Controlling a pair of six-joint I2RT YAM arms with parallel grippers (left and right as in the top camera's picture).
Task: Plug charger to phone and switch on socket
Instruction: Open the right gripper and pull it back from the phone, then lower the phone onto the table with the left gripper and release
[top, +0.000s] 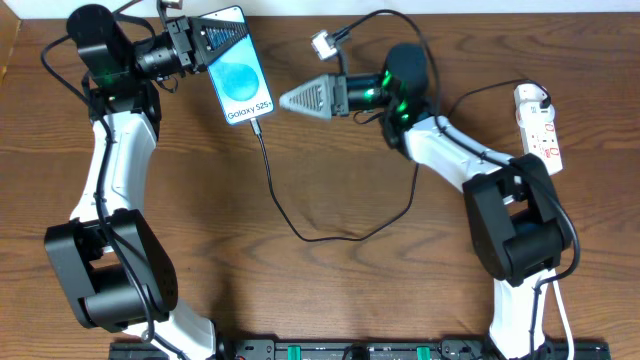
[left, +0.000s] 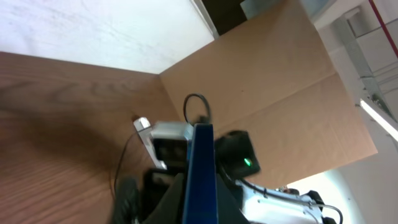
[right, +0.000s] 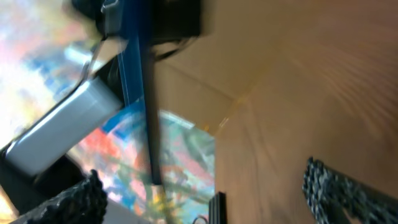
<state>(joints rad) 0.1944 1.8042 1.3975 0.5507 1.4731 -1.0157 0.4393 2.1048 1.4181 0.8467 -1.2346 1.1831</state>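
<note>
My left pincer (top: 218, 38) is clamped shut on the top end of the phone (top: 240, 80) in the upper left of the overhead picture. The phone's blue screen faces up. My right pincer (top: 288, 99) sits just beside the phone's right edge. In the right wrist picture its fingers (right: 78, 199) stand wide apart and hold nothing.

The charger (top: 270, 172) is a thin black wire. It meets the bottom edge of the phone, then makes a big loop across the middle of the table (top: 330, 300) and goes up past my right arm. The tip looks like it is in the phone, but I cannot tell if it is pushed all the way in. The socket (top: 538, 125) lies far off at the right edge, well apart from both pincers. I cannot tell if its switch is on.

What could go wrong? The wire runs close by my right arm. If I swing that arm over to the socket, it could catch the wire and tug the tip out of the phone. The socket is small and light, so a push on the switch might just slide it away.

I see no box, bowl or tray with things inside.
</note>
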